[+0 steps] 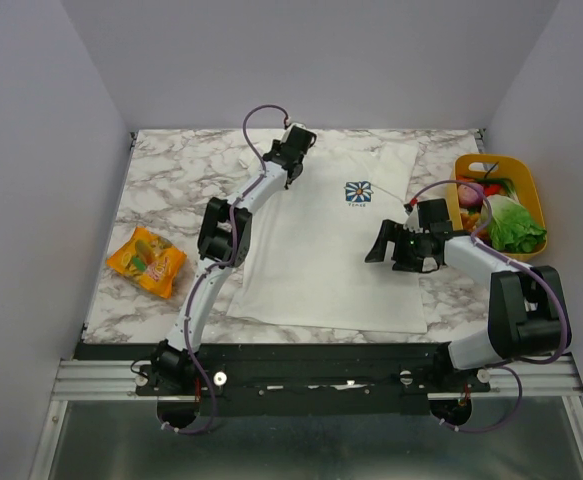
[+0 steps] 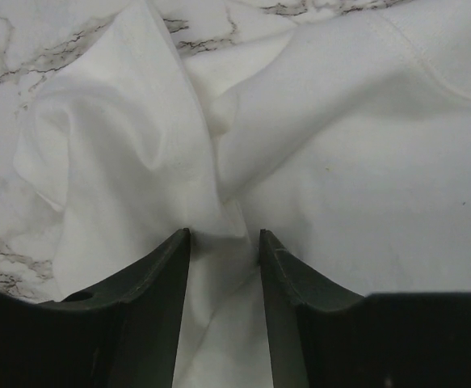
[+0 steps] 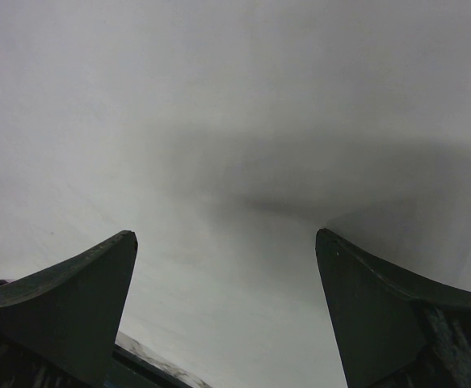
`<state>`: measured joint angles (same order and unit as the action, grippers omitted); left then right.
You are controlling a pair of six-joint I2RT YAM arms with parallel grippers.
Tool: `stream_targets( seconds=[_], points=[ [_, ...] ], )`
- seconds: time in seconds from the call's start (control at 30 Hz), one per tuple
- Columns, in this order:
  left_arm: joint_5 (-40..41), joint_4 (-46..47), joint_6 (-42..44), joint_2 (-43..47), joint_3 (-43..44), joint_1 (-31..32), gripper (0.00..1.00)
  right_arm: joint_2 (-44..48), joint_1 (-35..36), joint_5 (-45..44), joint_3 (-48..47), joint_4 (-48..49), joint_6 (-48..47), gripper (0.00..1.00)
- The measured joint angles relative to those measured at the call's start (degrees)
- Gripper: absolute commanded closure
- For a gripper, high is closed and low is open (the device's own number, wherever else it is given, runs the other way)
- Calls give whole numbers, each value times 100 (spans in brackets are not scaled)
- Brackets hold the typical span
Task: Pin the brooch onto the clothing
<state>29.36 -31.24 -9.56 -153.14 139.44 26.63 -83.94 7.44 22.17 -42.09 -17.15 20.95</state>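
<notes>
Top external view, item one: the clothing (image 1: pixel 321 270), a white T-shirt, is laid front-up on the marble table (image 1: pixel 161 180). This was presumably done so that the chest is offered as a flat pinning surface. Its blue flower print (image 1: pixel 358 192) lies between the two hands, just beyond the right one.

Item two, left wrist view: the left gripper (image 2: pixel 224 238) is set at the shirt's far shoulder. Its fingers (image 2: pixel 166 275) are drawn narrow, with a ridge of gathered cloth standing directly between them. Creases run outward from that gap. Whether the fold is yet clamped cannot be told. The placement is judged to be for anchoring or tensioning the cloth.

Item three, right wrist view: the right gripper (image 3: pixel 225 234) is held wide over plain white cloth and nothing is carried between its jaws. It is judged to be kept free for the brooch.

Item four: the brooch is not seen in any view, so its place cannot be given.

Item five: an orange snack packet (image 1: pixel 146 262) is lying well apart from the left hand, on its outer side. A yellow basket (image 1: pixel 527 178) of vegetables is standing near the right hand, on its outer side.
</notes>
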Motion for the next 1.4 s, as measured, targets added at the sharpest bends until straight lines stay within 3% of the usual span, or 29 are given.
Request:
stream_targets(
  seconds=[0.1,0.37,0.63,1.17,1.4],
  points=[
    [59,81,-13,131,-264,0,69,-4,0,2,2,11,0,0],
    [72,293,-168,503,-850,-87,78,-4,0,4,9,42,0,0],
    [35,800,-389,1414,-1906,-330,88,-4,0,9,11,61,0,0],
    [-247,2039,-1386,3178,-4758,-1261,85,-17,0,44,11,83,0,0],
    [-791,2288,-1950,3226,-5200,-1759,84,-33,0,105,15,101,0,0]
  ],
)
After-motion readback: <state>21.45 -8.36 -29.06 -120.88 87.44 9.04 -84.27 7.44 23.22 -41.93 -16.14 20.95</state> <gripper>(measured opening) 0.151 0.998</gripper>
